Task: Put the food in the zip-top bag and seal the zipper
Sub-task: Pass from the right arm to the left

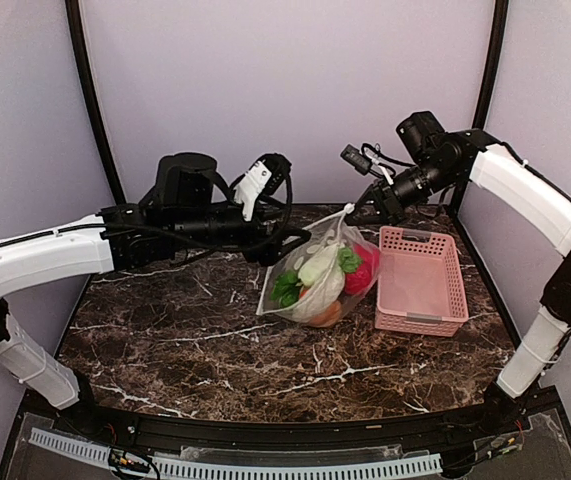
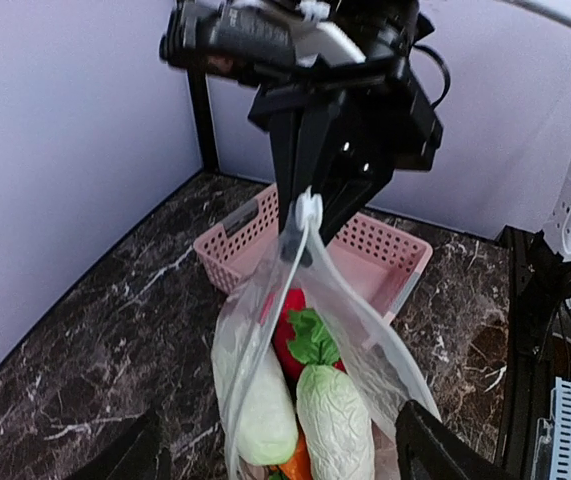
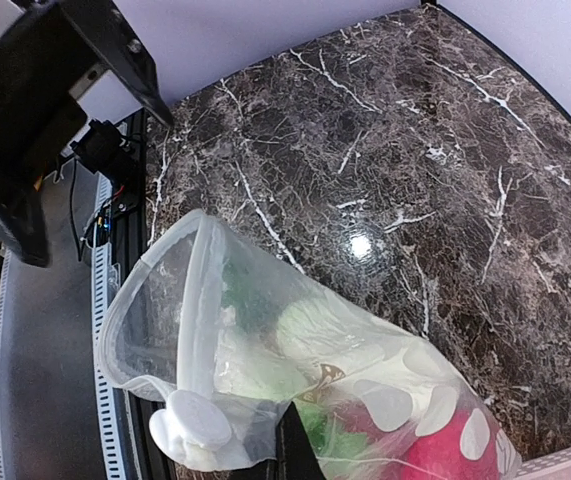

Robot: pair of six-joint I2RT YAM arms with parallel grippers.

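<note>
Clear white-dotted zip-top bag (image 1: 310, 240) w/ toy food (image 1: 317, 266) inside, top corner clenched in right pincer (image 2: 309, 200), base on marble surface (image 1: 185, 320) beside pink slatted basket (image 1: 421, 282), left pincer (image 2: 280, 455) released alongside

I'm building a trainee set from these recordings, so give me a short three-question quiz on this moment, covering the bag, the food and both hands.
1. True or false: the right hand pinches the zip-top bag at its top and holds it up.
2. Multiple choice: where is the food? A, in the pink basket; B, inside the bag; C, loose on the table.
3. Fill the gap: the left hand beside the bag has its jaws ___ and holds nothing.

Key: 1 true; 2 B; 3 open.
</note>
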